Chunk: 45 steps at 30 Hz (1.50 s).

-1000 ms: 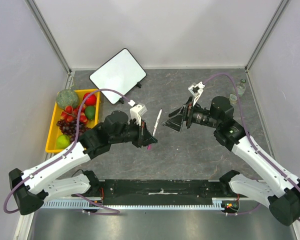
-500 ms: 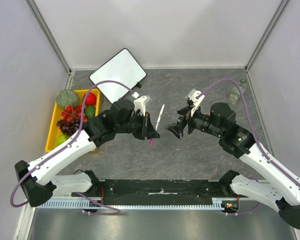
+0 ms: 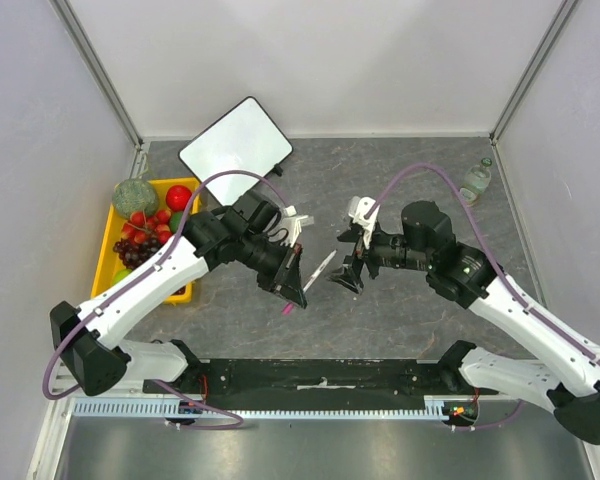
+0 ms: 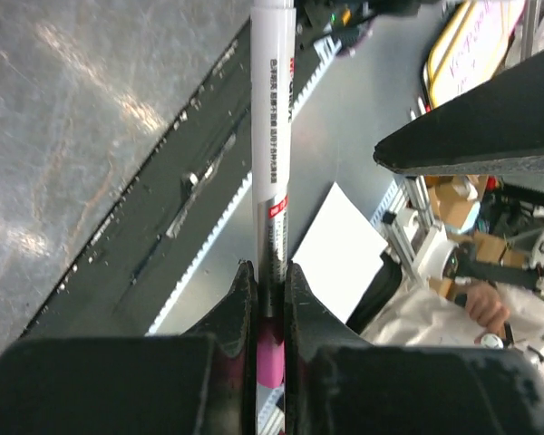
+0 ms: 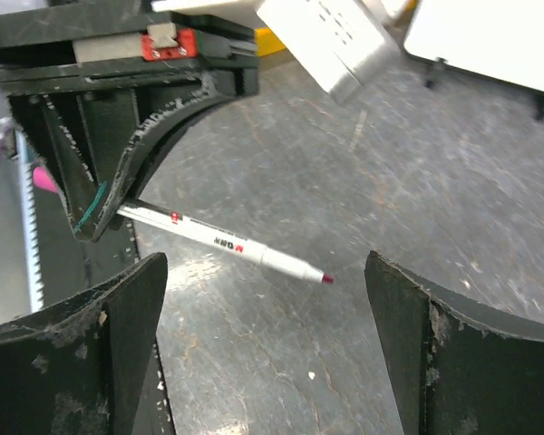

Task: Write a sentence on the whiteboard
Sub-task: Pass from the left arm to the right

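Observation:
The whiteboard (image 3: 236, 150) stands tilted at the back left, its face blank white; no sentence shows on it. In the right wrist view its lower edge and feet (image 5: 490, 36) show at the top right. My left gripper (image 3: 292, 285) is shut on a white marker (image 3: 318, 270) near its pink rear end, above the middle of the table. The marker (image 4: 272, 118) runs straight out from between the left fingers (image 4: 270, 281). Its red tip points toward my right gripper (image 3: 345, 272), which is open. In the right wrist view the marker (image 5: 227, 243) hangs between and just beyond the right gripper's (image 5: 263, 299) wide-apart fingers, touching neither.
A yellow tray (image 3: 102, 262) of fruit, with a green melon (image 3: 133, 195), sits at the left edge. A small clear bottle (image 3: 475, 182) stands by the right wall. Grey enclosure walls close in the table on three sides.
My left arm has turned its gripper and tilted the marker so its tip points right. My right gripper has moved a little nearer, up to the tip, staying open.

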Motion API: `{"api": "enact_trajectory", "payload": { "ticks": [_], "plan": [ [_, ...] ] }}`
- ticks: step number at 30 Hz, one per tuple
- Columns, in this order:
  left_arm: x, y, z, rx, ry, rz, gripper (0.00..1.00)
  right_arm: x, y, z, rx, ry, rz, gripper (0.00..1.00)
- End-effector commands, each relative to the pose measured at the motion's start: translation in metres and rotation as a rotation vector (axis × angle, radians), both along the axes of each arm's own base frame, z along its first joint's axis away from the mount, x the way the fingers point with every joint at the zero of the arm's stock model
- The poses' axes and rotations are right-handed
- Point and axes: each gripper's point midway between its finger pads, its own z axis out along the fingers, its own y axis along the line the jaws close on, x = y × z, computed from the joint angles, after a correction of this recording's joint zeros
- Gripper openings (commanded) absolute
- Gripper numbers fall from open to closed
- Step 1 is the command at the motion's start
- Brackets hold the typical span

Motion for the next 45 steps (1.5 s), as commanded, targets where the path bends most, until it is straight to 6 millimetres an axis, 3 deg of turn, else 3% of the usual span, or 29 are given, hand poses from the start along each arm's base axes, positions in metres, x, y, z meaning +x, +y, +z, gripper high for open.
{"api": "enact_trajectory", "payload": {
  "ticks": [1,4,11,19,24,26,32,36,37,38,39,40,43,45],
  "plan": [
    [-0.033,0.01,0.027,-0.074,0.063,-0.154,0.02,-0.028,0.021,0.022,0.042,-0.011,0.239,0.95],
    [-0.042,0.013,0.036,-0.114,0.082,-0.194,0.02,-0.043,0.03,0.02,0.055,0.045,0.354,0.93],
    [-0.058,0.022,0.045,-0.162,0.07,-0.248,0.02,-0.084,0.037,0.037,0.133,0.167,0.618,0.86],
    [-0.06,0.023,0.051,-0.185,0.051,-0.259,0.02,-0.093,0.04,0.032,0.141,0.251,0.694,0.72],
    [-0.058,0.022,0.052,-0.184,0.044,-0.26,0.02,-0.092,0.042,0.03,0.137,0.269,0.693,0.55],
    [-0.057,0.022,0.05,-0.176,0.047,-0.258,0.02,-0.092,0.042,0.029,0.135,0.281,0.692,0.43],
    [-0.055,0.021,0.047,-0.161,0.047,-0.254,0.02,-0.092,0.044,0.025,0.128,0.305,0.692,0.24],
    [-0.054,0.022,0.045,-0.153,0.038,-0.251,0.02,-0.092,0.045,0.025,0.127,0.312,0.69,0.0],
    [-0.052,0.022,0.045,-0.143,0.029,-0.243,0.04,-0.092,0.045,0.024,0.126,0.313,0.688,0.0],
    [-0.05,0.023,0.046,-0.135,0.015,-0.236,0.16,-0.091,0.045,0.024,0.124,0.313,0.68,0.0],
    [-0.046,0.023,0.048,-0.124,-0.006,-0.221,0.39,-0.09,0.045,0.024,0.123,0.309,0.673,0.0],
    [-0.042,0.022,0.05,-0.113,-0.029,-0.2,0.54,-0.09,0.045,0.024,0.122,0.305,0.668,0.0],
    [-0.016,0.023,0.064,-0.052,-0.149,-0.085,0.74,-0.082,0.046,0.023,0.112,0.29,0.617,0.0],
    [0.009,0.026,0.074,-0.003,-0.246,0.027,0.77,-0.075,0.047,0.022,0.104,0.279,0.565,0.0]
  ]
}}
